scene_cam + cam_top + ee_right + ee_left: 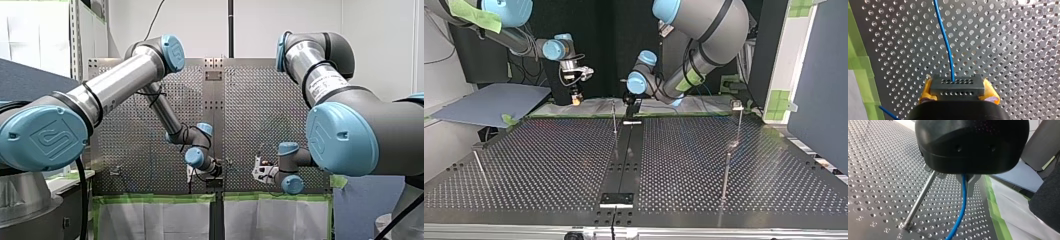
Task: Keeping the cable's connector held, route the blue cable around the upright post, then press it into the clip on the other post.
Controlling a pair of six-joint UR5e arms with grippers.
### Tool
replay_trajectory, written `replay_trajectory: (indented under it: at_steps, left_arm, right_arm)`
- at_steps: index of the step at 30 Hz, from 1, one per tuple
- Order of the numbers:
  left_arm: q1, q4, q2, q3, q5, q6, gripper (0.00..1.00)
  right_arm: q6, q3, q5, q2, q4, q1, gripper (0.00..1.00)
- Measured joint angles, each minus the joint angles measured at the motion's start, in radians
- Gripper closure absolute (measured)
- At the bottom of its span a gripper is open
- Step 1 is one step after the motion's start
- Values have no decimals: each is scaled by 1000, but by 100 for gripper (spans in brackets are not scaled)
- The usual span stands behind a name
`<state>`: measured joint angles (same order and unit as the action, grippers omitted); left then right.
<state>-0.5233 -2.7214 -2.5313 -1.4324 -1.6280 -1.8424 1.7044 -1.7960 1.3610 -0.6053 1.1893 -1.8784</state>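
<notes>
In the right wrist view my right gripper [958, 91] is shut on a dark grey connector block [957, 83], with a yellow pad [926, 88] on each side. The blue cable [945, 42] runs from the block out over the perforated plate. In the left wrist view my left gripper [967, 191] is shut on the blue cable [961, 212], which hangs down between its metal fingers [971, 185]. A thin upright post [919, 201] stands close beside those fingers. In the top view my left gripper [631, 105] is by the post [614, 117], and my right gripper [575, 97] is off to its left.
More thin posts stand on the perforated table [549, 160]: one at the top view's right with a small head [737, 106], one nearer [725, 172], one at the left [480, 167]. Green tape [858, 62] and white sheeting edge the table. A grey board [489, 102] lies at the left.
</notes>
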Motion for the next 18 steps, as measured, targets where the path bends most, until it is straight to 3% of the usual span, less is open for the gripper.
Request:
replay_trajectory:
  at_steps: [10, 18]
  left_arm:
    - [7, 28, 0, 0, 34, 5, 100]
    - [9, 27, 0, 0, 44, 37, 100]
  right_arm:
    - [-1, 3, -10, 0, 2, 4, 100]
    - [-5, 4, -14, 0, 1, 5, 100]
